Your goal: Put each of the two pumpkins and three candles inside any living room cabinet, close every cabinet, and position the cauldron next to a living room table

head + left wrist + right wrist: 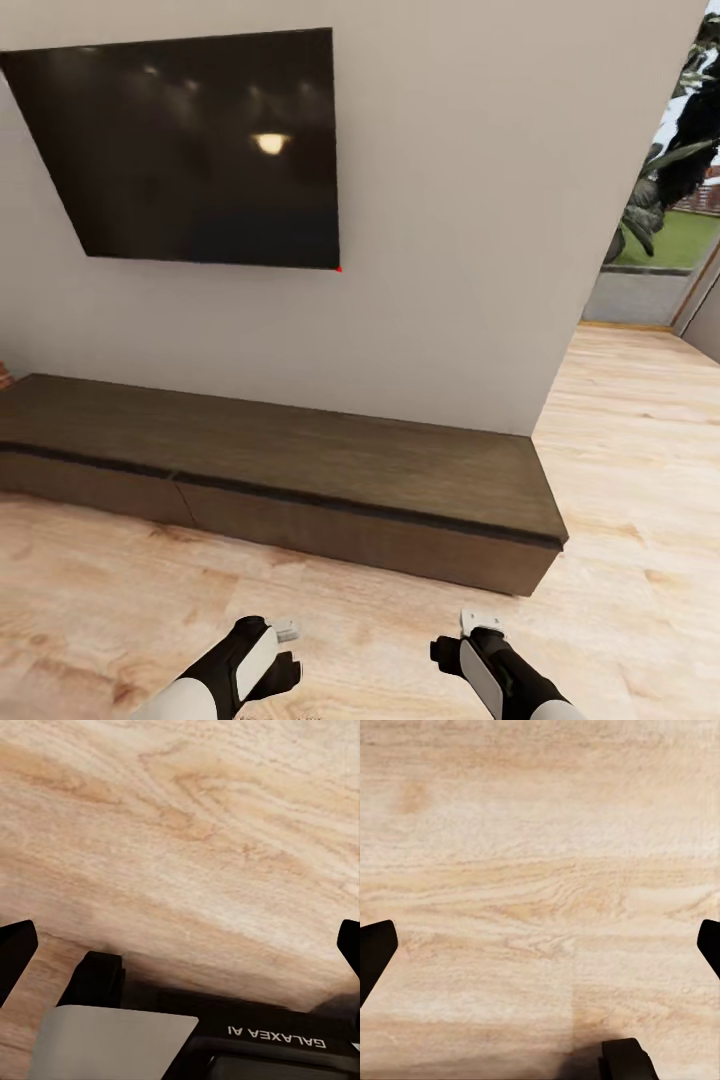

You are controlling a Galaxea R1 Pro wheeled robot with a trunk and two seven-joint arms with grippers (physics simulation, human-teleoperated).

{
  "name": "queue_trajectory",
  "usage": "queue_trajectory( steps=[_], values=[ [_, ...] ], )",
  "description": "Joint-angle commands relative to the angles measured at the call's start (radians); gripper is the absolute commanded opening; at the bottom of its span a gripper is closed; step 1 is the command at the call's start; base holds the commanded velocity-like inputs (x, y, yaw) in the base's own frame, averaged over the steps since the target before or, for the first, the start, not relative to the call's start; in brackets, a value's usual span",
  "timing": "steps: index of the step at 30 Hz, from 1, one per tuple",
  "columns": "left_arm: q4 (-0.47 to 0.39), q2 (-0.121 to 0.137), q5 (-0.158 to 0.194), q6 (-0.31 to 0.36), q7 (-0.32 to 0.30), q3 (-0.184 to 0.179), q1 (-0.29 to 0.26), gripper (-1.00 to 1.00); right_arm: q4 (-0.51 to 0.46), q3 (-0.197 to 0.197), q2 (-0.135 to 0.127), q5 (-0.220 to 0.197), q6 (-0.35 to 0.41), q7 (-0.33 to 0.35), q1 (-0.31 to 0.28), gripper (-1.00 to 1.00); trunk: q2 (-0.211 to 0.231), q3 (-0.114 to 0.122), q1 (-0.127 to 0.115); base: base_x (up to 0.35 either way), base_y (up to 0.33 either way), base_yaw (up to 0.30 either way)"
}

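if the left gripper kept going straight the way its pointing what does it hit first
Most likely the wooden floor: the left gripper looks onto bare planks between its open jaws, nothing in between. How far off is unclear.

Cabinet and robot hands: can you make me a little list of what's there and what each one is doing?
cabinet: long, low, dark brown, against the wall, drawer fronts shut, top bare
TV: dark screen on the wall above the cabinet
floor: pale wood planks
left gripper: open, holding nothing, pointing down at the floor
right gripper: open, holding nothing, pointing down at the floor
doorway: on the right, plants and grass outside
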Motion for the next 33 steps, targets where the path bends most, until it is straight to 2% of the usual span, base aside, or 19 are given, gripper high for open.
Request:
queue_trajectory(
  steps=[1,9,25,33],
  values=[
    [0.000,0.000,0.000,0.000,0.000,0.001,0.000,1.00,0.000,0.000,0.000,0.000,0.000,0.000,0.000,1.00,0.000,0.000,0.000,-0.029,0.000,0.289],
    [0.000,0.004,0.007,-0.001,0.000,0.005,0.000,1.00,0.000,0.003,0.007,0.002,0.000,-0.004,0.000,1.00,0.000,0.000,0.000,-0.152,0.000,0.290],
    [0.000,0.006,0.008,-0.005,0.000,0.005,0.000,1.00,0.001,0.004,0.010,0.002,0.000,-0.005,0.000,1.00,0.000,0.000,0.000,-0.007,0.000,0.291],
    [0.000,0.006,0.008,-0.005,0.000,0.005,0.000,1.00,0.002,0.005,0.010,0.002,0.000,-0.005,0.000,1.00,0.000,0.000,0.000,-0.055,0.091,0.291]
  ],
)
